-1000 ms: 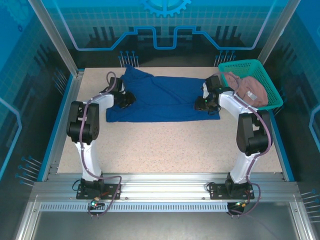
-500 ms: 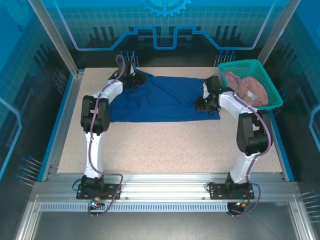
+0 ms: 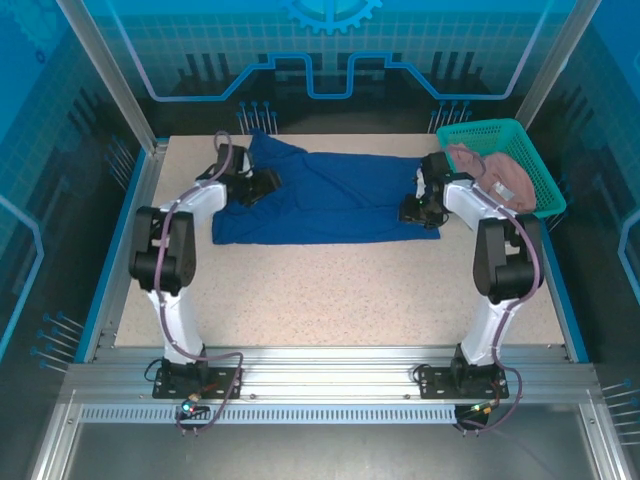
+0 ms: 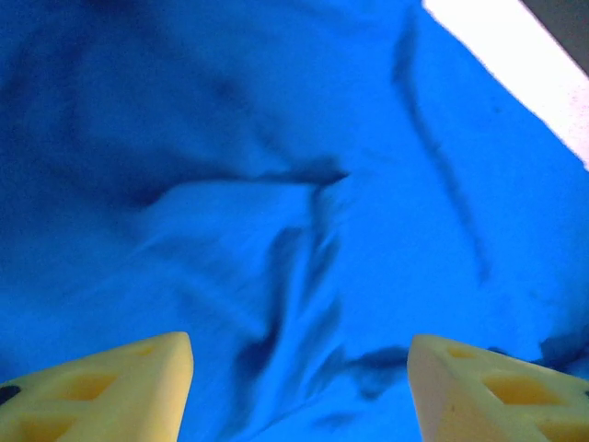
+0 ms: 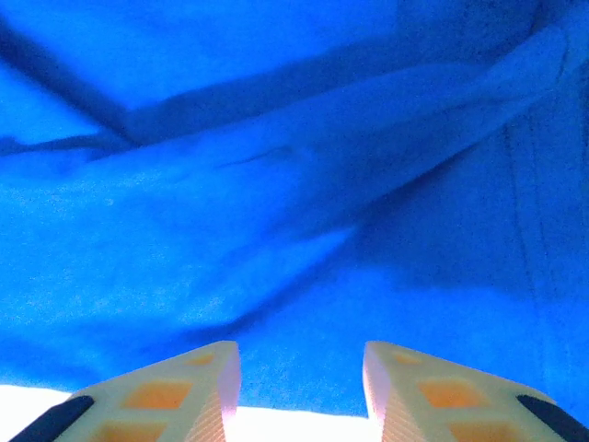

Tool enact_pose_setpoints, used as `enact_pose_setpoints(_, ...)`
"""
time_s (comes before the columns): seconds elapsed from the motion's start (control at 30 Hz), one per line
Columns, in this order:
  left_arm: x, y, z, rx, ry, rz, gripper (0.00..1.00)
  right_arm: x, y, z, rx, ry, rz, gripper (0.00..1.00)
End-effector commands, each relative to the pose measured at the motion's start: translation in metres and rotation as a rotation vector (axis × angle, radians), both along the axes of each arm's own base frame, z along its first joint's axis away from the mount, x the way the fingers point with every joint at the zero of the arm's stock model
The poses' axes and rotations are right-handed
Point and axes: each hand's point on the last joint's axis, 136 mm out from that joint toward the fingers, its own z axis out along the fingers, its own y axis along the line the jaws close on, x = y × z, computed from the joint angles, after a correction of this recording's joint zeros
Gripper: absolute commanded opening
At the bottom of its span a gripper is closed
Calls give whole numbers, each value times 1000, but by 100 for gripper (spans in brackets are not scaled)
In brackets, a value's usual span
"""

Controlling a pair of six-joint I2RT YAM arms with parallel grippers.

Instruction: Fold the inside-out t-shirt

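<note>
Starting from the near edge, the front half of the worktop [image 3: 330, 300] lies bare. The t-shirt [image 3: 340, 195] is spread as a wide band across the far half, plain blue side up, no print showing. I judge the task barely begun: the cloth looks flattened and laid out, its left end rumpled, and the real folds are all to come. Whether one lengthwise fold is already in I cannot tell.

The left end effector [image 3: 258, 186] sits over the shirt's left part, the right end effector [image 3: 415, 210] at its right edge. From above their jaws are too small to read. The wrist views settle it. The left fingers [image 4: 120, 387] stand wide apart over creased cloth, gripping nothing. The right fingers [image 5: 175, 391] are parted less, nothing pinched between them, with the shirt's edge and a strip of worktop just beneath.

Farthest right, a green basket [image 3: 475, 130] holds a pinkish garment [image 3: 495, 180].
</note>
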Motion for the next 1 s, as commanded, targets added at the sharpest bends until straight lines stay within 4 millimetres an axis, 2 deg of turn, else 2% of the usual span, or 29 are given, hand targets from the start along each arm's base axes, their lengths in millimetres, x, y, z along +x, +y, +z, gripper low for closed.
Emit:
enact_pose_setpoints(0.0,-25,33,-21,53,38,62,65,-19,-19,-23,-101,142,3,39)
enact_pose_setpoints(0.13,-64,50,-53,64,138,91,65,-39,-35,-33,-194,233,25,38)
enact_pose_setpoints(0.3,-123,47,-72,36,203,108,65,-78,-46,-40,-250,314,28,35)
enact_pose_setpoints(0.43,-185,47,-73,36,211,137,65,-122,-46,-32,-262,331,13,34)
enact_pose_setpoints(0.5,-204,46,-60,39,177,151,65,-143,-42,-26,-259,310,5,34)
enact_pose_setpoints(0.53,-206,44,-48,33,144,147,65,-149,-39,-20,-248,284,3,35)
enact_pose_setpoints(0.6,-200,35,-23,26,73,125,65,-146,-35,-5,-230,204,2,37)
enact_pose_setpoints(0.7,-174,20,2,38,-5,82,66,-119,-26,19,-187,51,2,41)
enact_pose_setpoints(0.83,-129,3,-3,-5,12,44,62,-90,5,35,-71,-46,34,41)
enact_pose_setpoints(0.97,-89,-5,-18,-19,29,32,59,-83,17,31,-53,-35,55,41)
